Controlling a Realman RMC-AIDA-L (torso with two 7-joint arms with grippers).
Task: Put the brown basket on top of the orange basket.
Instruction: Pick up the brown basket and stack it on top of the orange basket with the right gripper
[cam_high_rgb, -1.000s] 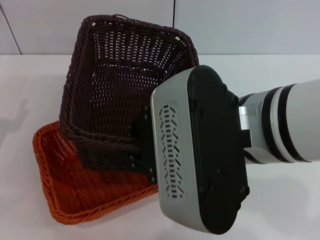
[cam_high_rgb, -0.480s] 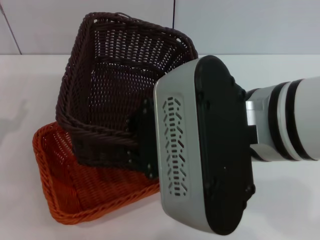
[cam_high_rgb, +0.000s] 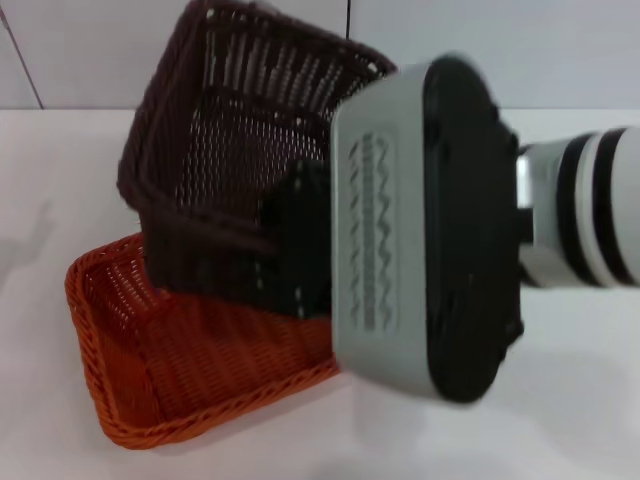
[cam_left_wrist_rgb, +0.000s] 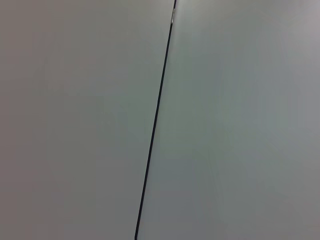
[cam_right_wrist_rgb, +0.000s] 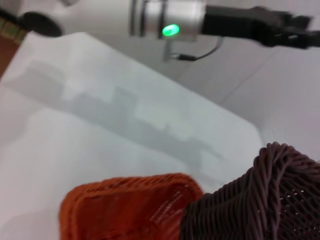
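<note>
The brown basket (cam_high_rgb: 230, 130) hangs tilted in the air, its low end over the far part of the orange basket (cam_high_rgb: 170, 370). The orange basket lies flat on the white table at the near left. My right gripper (cam_high_rgb: 295, 245) is shut on the brown basket's near wall; its big grey and black wrist body hides most of the grip. In the right wrist view the brown basket's braided rim (cam_right_wrist_rgb: 270, 200) is next to the orange basket's corner (cam_right_wrist_rgb: 130, 205). My left arm (cam_right_wrist_rgb: 170, 25) shows far off in the right wrist view, held away from the baskets.
The white table (cam_high_rgb: 560, 430) runs to a pale wall at the back. The left wrist view shows only a plain wall panel with a dark seam (cam_left_wrist_rgb: 155, 120).
My right arm has risen and carried the brown basket up with it. The basket tilts more steeply and sits higher above the orange basket. The orange basket has not moved.
</note>
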